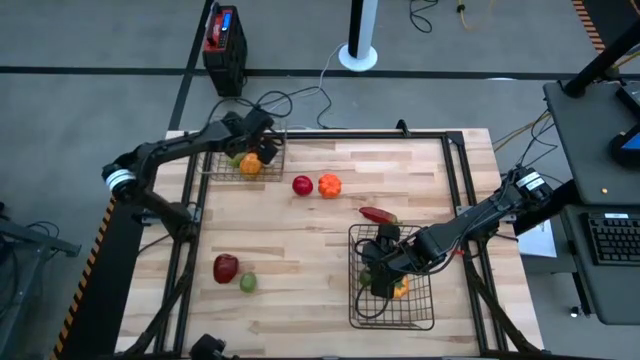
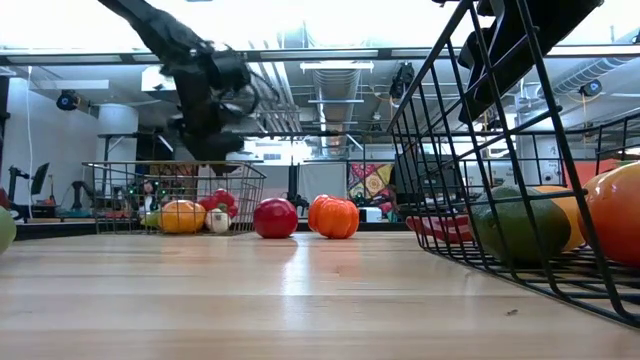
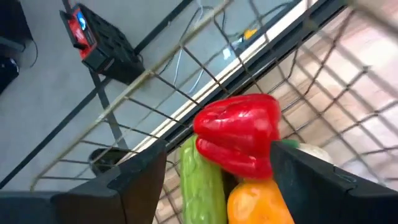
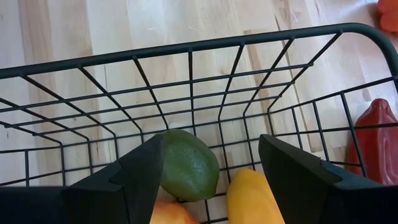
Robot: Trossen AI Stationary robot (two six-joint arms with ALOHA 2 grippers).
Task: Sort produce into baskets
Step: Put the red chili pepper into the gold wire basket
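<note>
My left gripper (image 3: pixel 214 163) hovers open over the smaller basket (image 1: pixel 213 172) at the table's far left. A red bell pepper (image 3: pixel 239 133) lies below its fingers, resting on a green cucumber (image 3: pixel 200 183) and an orange piece (image 3: pixel 258 202) in that basket. My right gripper (image 4: pixel 210 149) hangs open over the larger basket (image 4: pixel 186 47) at the near right, above a green piece (image 4: pixel 188 165) and a yellow one (image 4: pixel 252 198). On the bare table lie a red tomato (image 1: pixel 302 185), an orange piece (image 1: pixel 329 185), a red chili (image 1: pixel 378 215), a red apple (image 1: pixel 226 267) and a green lime (image 1: pixel 247 283).
The larger basket's wire wall (image 2: pixel 455 130) stands close to the low camera. A black box with a red top (image 1: pixel 224 45) sits on the floor beyond the far edge. Bare wood lies in the table's middle and near left.
</note>
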